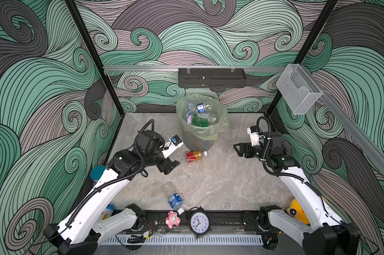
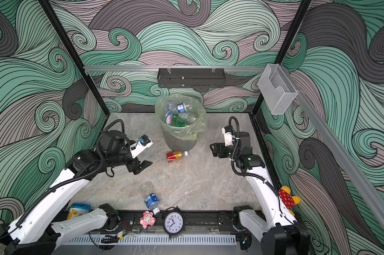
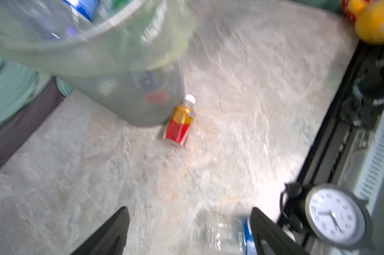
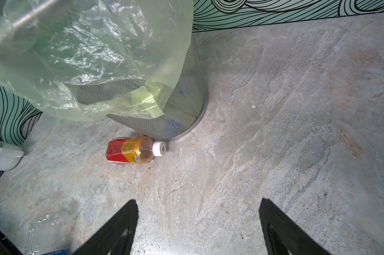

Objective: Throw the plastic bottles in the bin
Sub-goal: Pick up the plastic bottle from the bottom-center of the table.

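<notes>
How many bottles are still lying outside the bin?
2. A red-labelled bottle lies at the foot of the bin; a clear blue-labelled bottle lies near the clock. The arms may hide others.

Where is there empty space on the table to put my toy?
The widest bare table lies between the red-labelled bottle and the blue-labelled bottle, stretching toward the right arm. Crowded: beside the bin, and by the pig toy and clock.

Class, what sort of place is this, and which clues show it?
Probably a robot test cell: left arm and right arm mounted on a rail, printed wall panels on a metal frame.
</notes>
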### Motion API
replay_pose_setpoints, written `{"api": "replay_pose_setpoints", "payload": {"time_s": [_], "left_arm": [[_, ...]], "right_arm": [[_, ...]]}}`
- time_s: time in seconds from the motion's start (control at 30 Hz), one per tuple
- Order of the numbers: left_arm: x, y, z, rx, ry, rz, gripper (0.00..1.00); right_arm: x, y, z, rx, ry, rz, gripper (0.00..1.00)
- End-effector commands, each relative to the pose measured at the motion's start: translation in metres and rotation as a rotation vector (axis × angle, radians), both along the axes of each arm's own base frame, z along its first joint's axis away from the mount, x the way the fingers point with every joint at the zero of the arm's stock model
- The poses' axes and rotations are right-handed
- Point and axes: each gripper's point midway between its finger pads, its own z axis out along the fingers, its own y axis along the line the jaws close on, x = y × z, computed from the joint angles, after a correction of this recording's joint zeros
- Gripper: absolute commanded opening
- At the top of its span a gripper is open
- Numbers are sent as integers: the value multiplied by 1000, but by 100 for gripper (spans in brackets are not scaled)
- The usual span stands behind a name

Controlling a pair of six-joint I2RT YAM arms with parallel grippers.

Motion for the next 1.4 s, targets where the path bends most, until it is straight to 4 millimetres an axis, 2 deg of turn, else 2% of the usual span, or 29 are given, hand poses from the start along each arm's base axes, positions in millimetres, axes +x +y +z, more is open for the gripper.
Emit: {"api": "replay_pose_setpoints", "payload": {"time_s": [0.0,0.13,0.47,0.7,0.9,1.17,1.37], "left_arm": [[-20,-1,-21,137,30,-145,89],[-33,-1,-56,337,101,-277,89],[-68,13,-102,538,320,-464,89],[-74,10,-127,603,247,-535,89],[-76,14,-155,715,182,-626,89],[-77,19,-176,784,143,-666,89],[-71,17,-190,832,105,-660,89]], "right_arm": [[4,3,12,17,-30,12,86],[3,2,8,12,-26,12,86],[0,3,-1,24,-20,11,87],[-1,3,-7,25,-4,13,88],[2,4,-3,29,-31,12,88],[2,4,-3,34,-33,14,88],[2,5,-2,40,-36,13,88]]}}
